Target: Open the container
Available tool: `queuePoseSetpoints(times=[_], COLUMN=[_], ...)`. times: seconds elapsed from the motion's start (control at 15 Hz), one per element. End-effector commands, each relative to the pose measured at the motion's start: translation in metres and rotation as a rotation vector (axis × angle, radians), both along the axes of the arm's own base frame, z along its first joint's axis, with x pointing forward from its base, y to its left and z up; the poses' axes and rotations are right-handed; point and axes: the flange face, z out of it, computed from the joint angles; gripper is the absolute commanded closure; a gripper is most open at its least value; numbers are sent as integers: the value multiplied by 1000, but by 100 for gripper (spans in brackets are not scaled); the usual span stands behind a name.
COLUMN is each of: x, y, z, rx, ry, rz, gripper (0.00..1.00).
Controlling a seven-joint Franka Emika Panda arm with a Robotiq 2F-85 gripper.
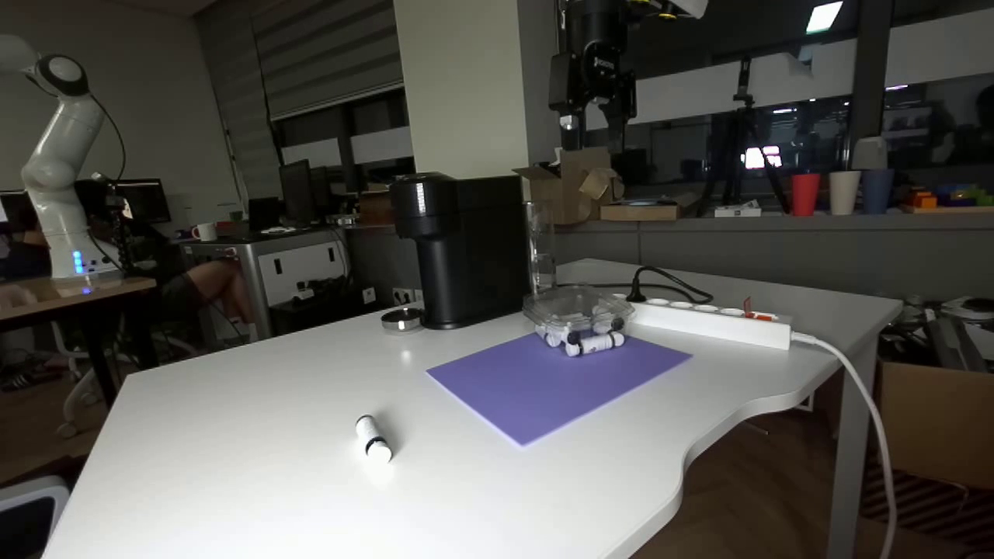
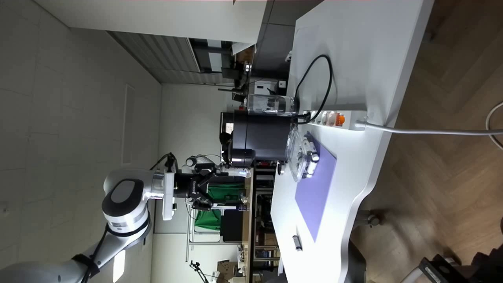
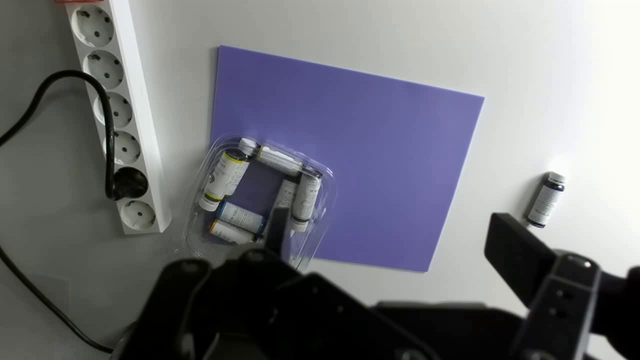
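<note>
A clear plastic container (image 1: 571, 303) sits at one corner of a purple mat (image 1: 528, 396), with several white-labelled bottles under or inside its transparent walls. It shows in an exterior view (image 2: 294, 155) and in the wrist view (image 3: 327, 187). I cannot tell whether a separate lid is on it. My gripper (image 1: 595, 142) is high above the table, also seen in an exterior view (image 2: 235, 190). In the wrist view the gripper (image 3: 390, 224) has its fingers wide apart with nothing between them. One finger covers part of the container's near side.
A black coffee machine (image 1: 481, 248) and a clear cylinder (image 1: 541, 252) stand beside the container. A white power strip (image 1: 710, 324) with a black cable (image 3: 107, 125) lies close by. One loose bottle (image 1: 373, 439) lies on the white table (image 1: 256, 435). A small silver dish (image 1: 402, 319) is by the machine.
</note>
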Motion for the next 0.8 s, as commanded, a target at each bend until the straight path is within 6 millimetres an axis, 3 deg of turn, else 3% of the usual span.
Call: queuePoseSetpoints(times=[0.0,0.33,0.47,0.73], x=[0,0,13,50], y=[0,0,-15,-64], z=[1,1,-3,-18], rx=[0,0,27,80], ry=[1,1,-47,-151], rz=[0,0,32,124], gripper=[0,0,0,0])
